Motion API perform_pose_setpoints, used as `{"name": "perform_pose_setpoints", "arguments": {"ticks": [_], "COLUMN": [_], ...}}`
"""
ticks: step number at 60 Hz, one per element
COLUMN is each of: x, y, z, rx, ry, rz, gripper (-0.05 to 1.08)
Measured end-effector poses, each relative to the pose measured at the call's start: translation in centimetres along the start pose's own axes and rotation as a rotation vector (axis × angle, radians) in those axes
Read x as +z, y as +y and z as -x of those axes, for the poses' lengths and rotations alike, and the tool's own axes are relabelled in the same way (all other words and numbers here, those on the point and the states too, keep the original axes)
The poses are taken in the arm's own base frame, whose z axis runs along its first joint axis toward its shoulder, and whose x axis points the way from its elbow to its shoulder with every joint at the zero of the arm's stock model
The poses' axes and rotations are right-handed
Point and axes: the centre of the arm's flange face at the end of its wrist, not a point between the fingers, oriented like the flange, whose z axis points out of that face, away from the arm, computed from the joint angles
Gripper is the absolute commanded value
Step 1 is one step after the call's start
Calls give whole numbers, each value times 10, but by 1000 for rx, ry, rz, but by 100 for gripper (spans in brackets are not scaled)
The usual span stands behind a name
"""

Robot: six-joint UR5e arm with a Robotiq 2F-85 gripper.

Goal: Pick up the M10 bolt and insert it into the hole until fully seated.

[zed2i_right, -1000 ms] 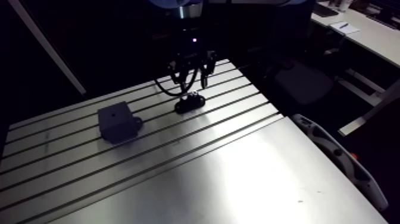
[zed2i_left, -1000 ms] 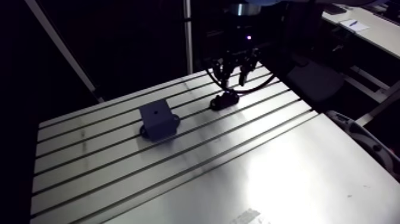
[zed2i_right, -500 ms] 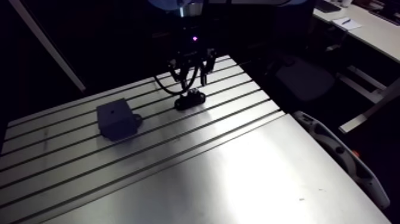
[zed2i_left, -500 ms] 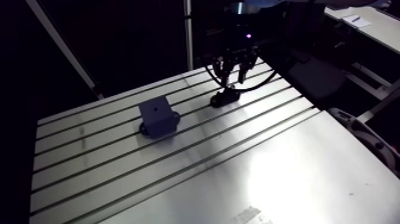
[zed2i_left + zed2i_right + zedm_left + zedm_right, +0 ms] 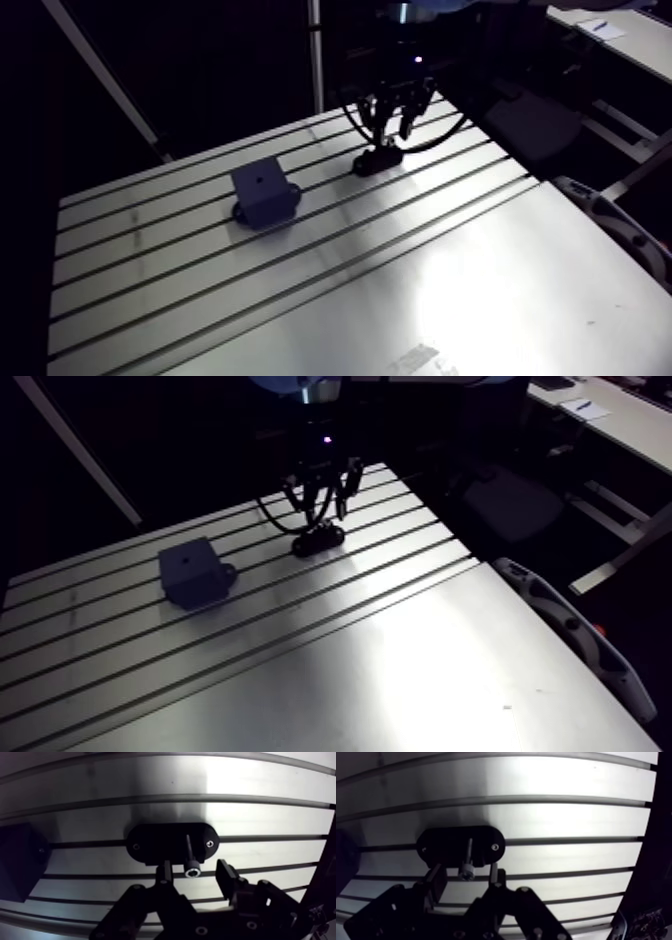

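A dark bolt [image 5: 191, 870] stands with its socket head up in a black oval holder [image 5: 150, 843] on the slotted table [image 5: 260, 812]. In the wrist view its head lies between my gripper's [image 5: 194, 875] two fingers, with a gap on each side, so the gripper is open. In the arm view the gripper [image 5: 395, 118] hangs just above the holder [image 5: 378, 160] near the table's far edge. A dark block [image 5: 262, 190] with a small hole in its top face sits to the left of the holder, apart from it.
The table's long slots run across the arm view. A light curved part [image 5: 565, 631] lies off the table's right edge. A slanted bar [image 5: 100, 75] stands behind the table's far left corner.
The whole arm view has shifted a little, so the camera moved. The gripper stays over the holder and bolt; block and holder rest where they were.
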Motion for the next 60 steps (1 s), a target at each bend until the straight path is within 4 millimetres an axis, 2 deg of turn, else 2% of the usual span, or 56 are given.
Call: {"name": "perform_pose_setpoints", "arguments": {"ticks": [13,49,60], "x": [2,3,3], "y": [2,0,1], "z": [1,0,0], "rx": [4,-9,-12], "ry": [-3,-4,-4], "rz": [-2,-5,-4], "gripper": [48,49,53]}}
